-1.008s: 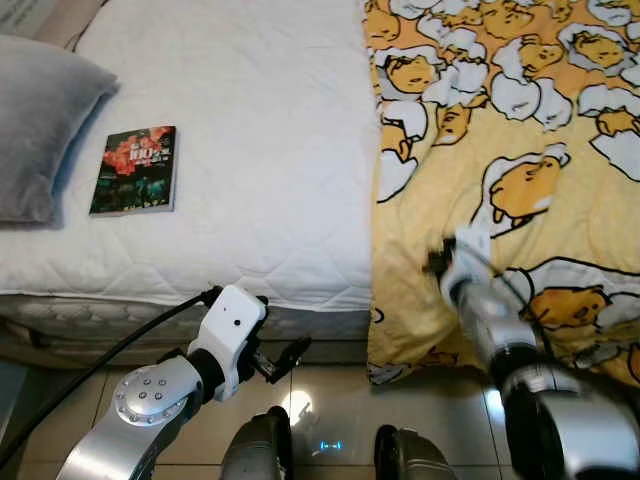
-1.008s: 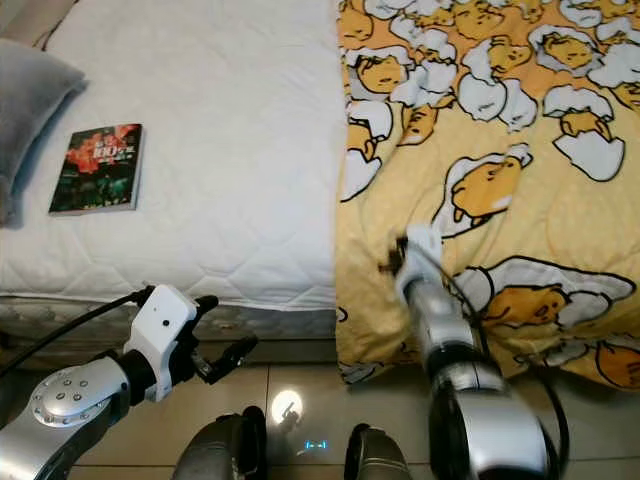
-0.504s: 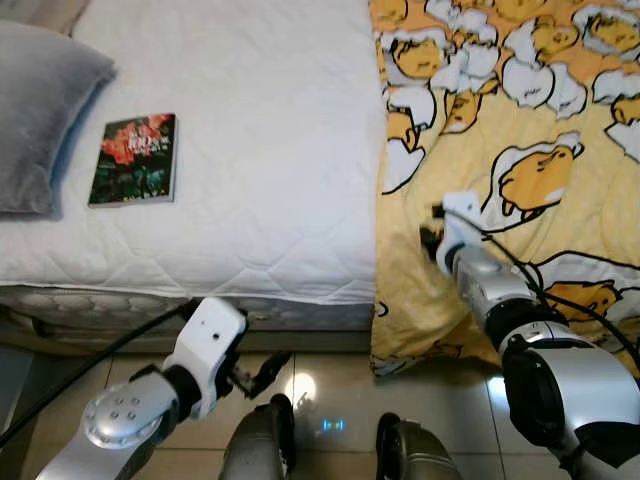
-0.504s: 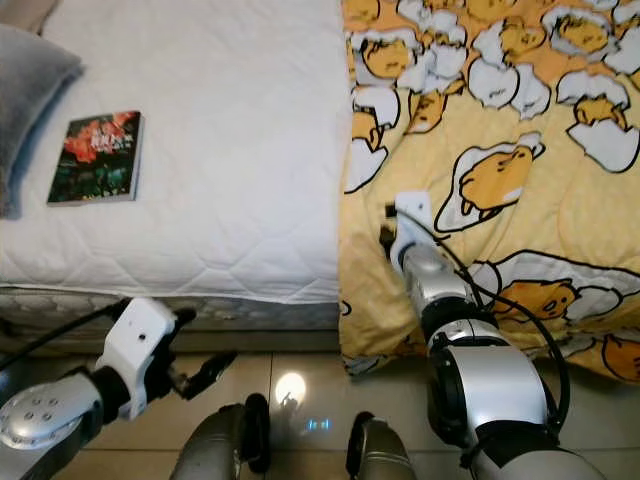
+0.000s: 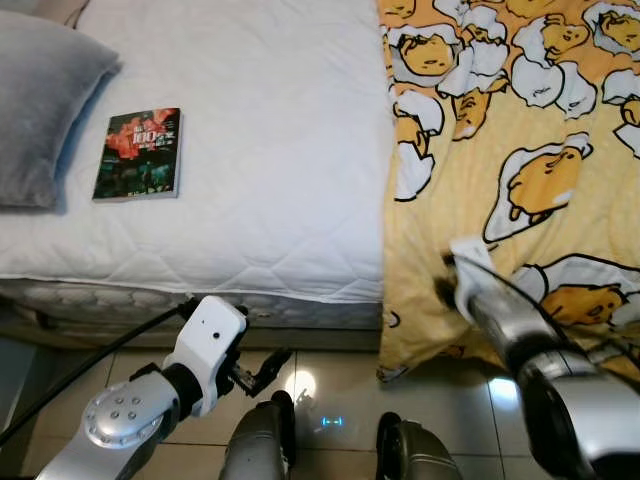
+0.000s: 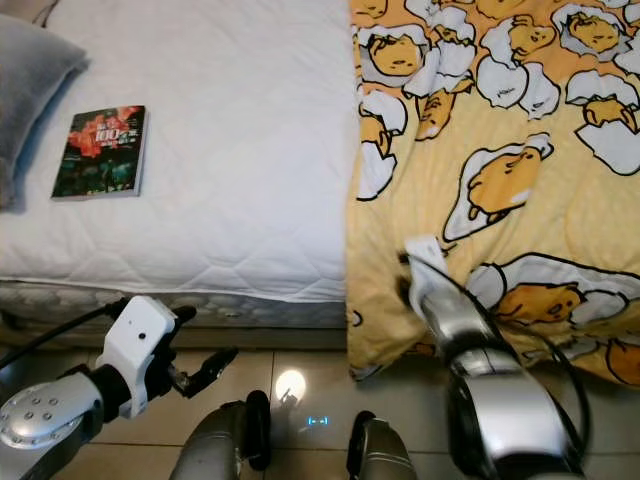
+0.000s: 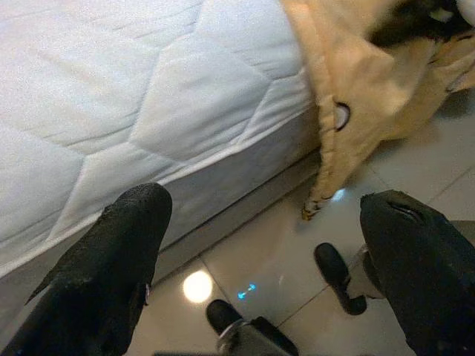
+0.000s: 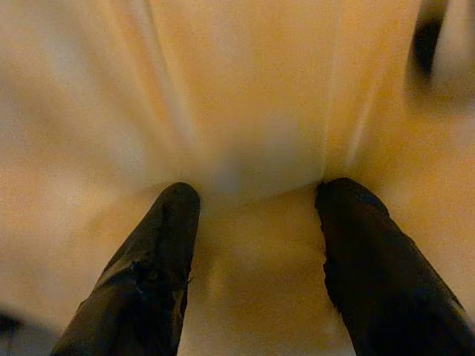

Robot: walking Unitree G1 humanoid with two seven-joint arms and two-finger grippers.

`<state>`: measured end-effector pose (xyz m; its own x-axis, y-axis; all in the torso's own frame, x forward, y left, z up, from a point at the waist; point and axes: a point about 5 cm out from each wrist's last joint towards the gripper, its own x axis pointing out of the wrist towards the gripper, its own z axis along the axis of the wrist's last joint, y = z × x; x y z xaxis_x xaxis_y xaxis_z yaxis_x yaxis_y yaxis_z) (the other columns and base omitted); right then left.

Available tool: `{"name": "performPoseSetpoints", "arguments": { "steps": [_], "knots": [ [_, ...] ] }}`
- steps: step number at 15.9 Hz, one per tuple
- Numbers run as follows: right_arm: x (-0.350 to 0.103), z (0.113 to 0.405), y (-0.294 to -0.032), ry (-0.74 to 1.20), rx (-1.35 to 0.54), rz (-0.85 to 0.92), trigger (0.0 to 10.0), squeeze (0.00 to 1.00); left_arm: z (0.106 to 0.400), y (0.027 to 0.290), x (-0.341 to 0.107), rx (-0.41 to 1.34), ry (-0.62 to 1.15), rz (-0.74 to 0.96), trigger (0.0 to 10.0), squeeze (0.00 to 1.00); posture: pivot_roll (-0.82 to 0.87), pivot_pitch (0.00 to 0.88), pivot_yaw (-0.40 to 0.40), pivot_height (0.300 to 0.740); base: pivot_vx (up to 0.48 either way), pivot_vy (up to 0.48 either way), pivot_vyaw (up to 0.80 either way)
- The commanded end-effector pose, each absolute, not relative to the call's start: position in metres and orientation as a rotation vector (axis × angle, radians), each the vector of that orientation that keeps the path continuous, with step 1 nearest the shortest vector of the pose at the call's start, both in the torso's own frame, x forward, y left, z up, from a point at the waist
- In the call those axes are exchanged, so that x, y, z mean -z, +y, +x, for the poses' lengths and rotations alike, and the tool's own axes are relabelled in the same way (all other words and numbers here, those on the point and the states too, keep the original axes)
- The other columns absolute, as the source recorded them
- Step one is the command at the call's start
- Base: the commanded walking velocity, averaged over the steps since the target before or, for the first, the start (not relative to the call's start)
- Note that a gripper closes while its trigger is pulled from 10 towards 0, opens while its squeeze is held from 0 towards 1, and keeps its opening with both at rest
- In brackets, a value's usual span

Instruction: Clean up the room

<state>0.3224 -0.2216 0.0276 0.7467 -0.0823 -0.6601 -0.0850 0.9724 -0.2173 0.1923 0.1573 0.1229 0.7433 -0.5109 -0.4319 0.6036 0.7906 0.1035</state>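
Head view: the yellow blanket point(image 5: 510, 170) drapes over the bed point(image 5: 270, 150) edge; a book point(image 5: 138, 154) lies beside a grey pillow point(image 5: 45, 110).
Left wrist: the left gripper point(image 7: 260, 274) hangs spread over floor.
Right wrist: the right gripper point(image 8: 256, 245) presses spread fingers into blanket

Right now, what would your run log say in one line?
right gripper: open, pressed into yellow blanket | left gripper: open, idle over floor | book: on mattress

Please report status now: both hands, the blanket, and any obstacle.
Right hand open, fingers pressed into yellow blanket near the bed edge. Left hand open, high over the floor beside the mattress. Book and grey pillow lie on the mattress.
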Motion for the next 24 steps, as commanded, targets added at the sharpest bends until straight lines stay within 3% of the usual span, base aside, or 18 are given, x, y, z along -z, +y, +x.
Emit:
{"name": "performPoseSetpoints", "arguments": {
  "steps": [1, 4, 8, 12, 15, 18, 24],
  "knots": [
    [-0.003, 0.296, -0.235, 0.852, 0.025, -0.218, 10.0, 0.00, 0.192, 0.161, -0.119, 0.605, 0.413, 0.251, 10.0, 0.00, 0.19, 0.257, 0.041, 0.740, 0.000, 0.000, 0.00],
    [0.007, 0.282, -0.243, 0.849, 0.042, -0.156, 10.0, 0.00, 0.196, 0.163, -0.114, 0.585, 0.410, 0.254, 10.0, 0.00, 0.15, 0.199, 0.038, 0.740, 0.000, 0.000, 0.00],
    [0.001, 0.283, -0.230, 0.643, -0.020, -0.029, 10.0, 0.00, 0.205, 0.157, -0.112, 0.509, 0.343, 0.159, 10.0, 0.00, 0.07, 0.105, 0.032, 0.740, 0.000, 0.000, 0.00],
    [-0.039, 0.280, -0.213, 0.340, 0.044, -0.130, 10.0, 0.00, 0.223, 0.159, -0.117, 0.286, 0.244, 0.148, 10.0, 0.00, 0.03, 0.056, 0.028, 0.740, 0.000, 0.000, 0.00],
    [-0.073, 0.272, -0.187, 0.189, -0.047, -0.027, 10.0, 0.00, 0.229, 0.161, -0.116, 0.187, 0.227, 0.098, 10.0, 0.00, 0.01, 0.031, 0.031, 0.740, 0.000, 0.000, 0.00],
    [-0.092, 0.259, -0.162, 0.158, -0.154, -0.072, 10.0, 0.00, 0.237, 0.160, -0.118, 0.152, 0.200, 0.094, 10.0, 0.00, -0.01, 0.009, 0.028, 0.740, 0.000, -0.320, 0.00],
    [-0.093, 0.251, -0.164, 0.210, -0.111, -0.035, 10.0, 0.00, 0.246, 0.160, -0.117, 0.127, 0.191, 0.094, 10.0, 0.00, -0.02, 0.000, 0.031, 0.740, 0.000, -0.480, 0.00]
  ]
}}
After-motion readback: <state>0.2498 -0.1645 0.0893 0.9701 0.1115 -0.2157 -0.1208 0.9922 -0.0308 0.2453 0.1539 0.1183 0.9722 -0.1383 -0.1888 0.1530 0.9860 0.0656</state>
